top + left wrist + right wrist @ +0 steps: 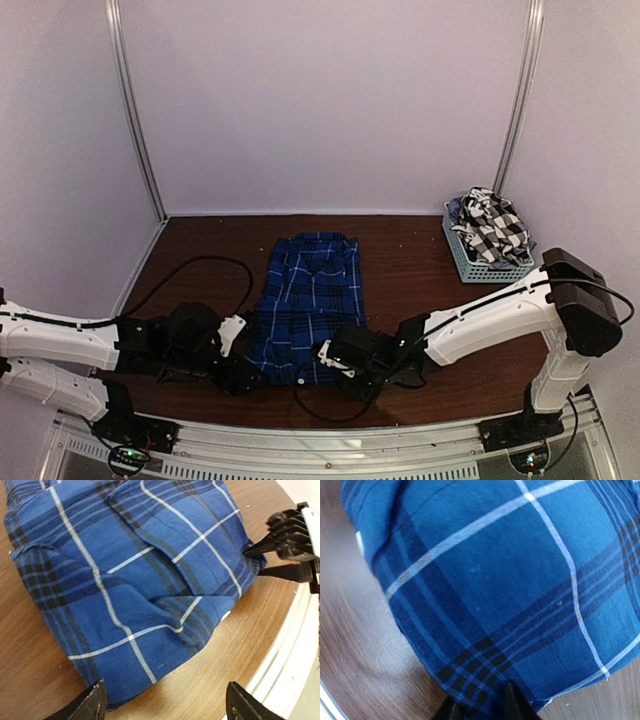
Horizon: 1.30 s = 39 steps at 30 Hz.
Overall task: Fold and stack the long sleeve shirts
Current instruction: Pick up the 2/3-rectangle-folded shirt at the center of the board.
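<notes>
On the table (410, 262), blue plaid shirt (310, 295), hem in right pincer (481, 700)

The plaid shirt (308, 305) in the near middle is royal blue, crossed by broad black bands and thin white lines. At the far right, the check shirt (492, 228) is bold black and white, heaped in a blue-grey slotted basket (468, 262). The table (410, 250) is dark reddish-brown with a wood grain, and the walls (330, 100) are plain pale lilac-white.
</notes>
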### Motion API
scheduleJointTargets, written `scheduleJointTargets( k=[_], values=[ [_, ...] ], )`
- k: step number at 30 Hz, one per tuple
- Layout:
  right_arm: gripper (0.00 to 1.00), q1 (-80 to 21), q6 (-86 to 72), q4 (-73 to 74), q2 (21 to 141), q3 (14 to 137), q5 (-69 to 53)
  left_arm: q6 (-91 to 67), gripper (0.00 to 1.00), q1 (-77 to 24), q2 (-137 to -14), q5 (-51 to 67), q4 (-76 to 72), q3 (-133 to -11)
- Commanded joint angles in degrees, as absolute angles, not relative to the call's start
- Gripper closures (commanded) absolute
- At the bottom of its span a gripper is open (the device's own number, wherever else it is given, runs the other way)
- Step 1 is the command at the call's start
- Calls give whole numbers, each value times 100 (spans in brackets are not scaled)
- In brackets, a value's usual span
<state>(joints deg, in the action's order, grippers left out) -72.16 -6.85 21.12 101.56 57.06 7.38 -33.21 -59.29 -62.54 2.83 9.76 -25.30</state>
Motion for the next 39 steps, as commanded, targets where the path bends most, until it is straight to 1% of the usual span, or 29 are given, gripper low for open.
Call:
scheduleJointTargets(
  k=[1, 3, 4, 8, 11, 16, 18, 28, 32, 39],
  values=[
    [81, -7255, -701, 2197, 10096, 5599, 883, -2868, 17, -5905, -6325, 520, 399, -2717],
    [96, -7251, -752, 2159, 9946, 5517, 775, -2684, 17, -5906, -6358, 503, 222, -2703],
    [100, -7252, -779, 2150, 9854, 5466, 721, -2589, 17, -5904, -6381, 492, 120, -2686],
    [100, -7238, -913, 2297, 9474, 5296, 364, -2287, 17, -5912, -6512, 380, -336, -2637],
    [100, -7176, -1031, 2558, 9283, 5279, -186, -2081, 17, -5976, -6561, 358, -628, -2605],
    [100, -7046, -1201, 2909, 9024, 5353, -832, -1412, 17, -6432, -6585, 88, -902, -2512],
    [100, -6960, -1204, 3047, 8937, 5412, -1040, -1265, 17, -6588, -6580, -185, -901, -2473],
    [100, -6118, -931, 3646, 8518, 5703, -2295, -534, 16, -7272, -6405, -450, -1174, -2136],
    [100, -5819, -880, 3733, 8373, 5796, -2692, -251, 16, -7363, -6618, -471, -1201, -2191],
    [100, -5636, -853, 3749, 8247, 5860, -3151, 239, 18, -7438, -7312, -926, -1259, -2497]
  ],
)
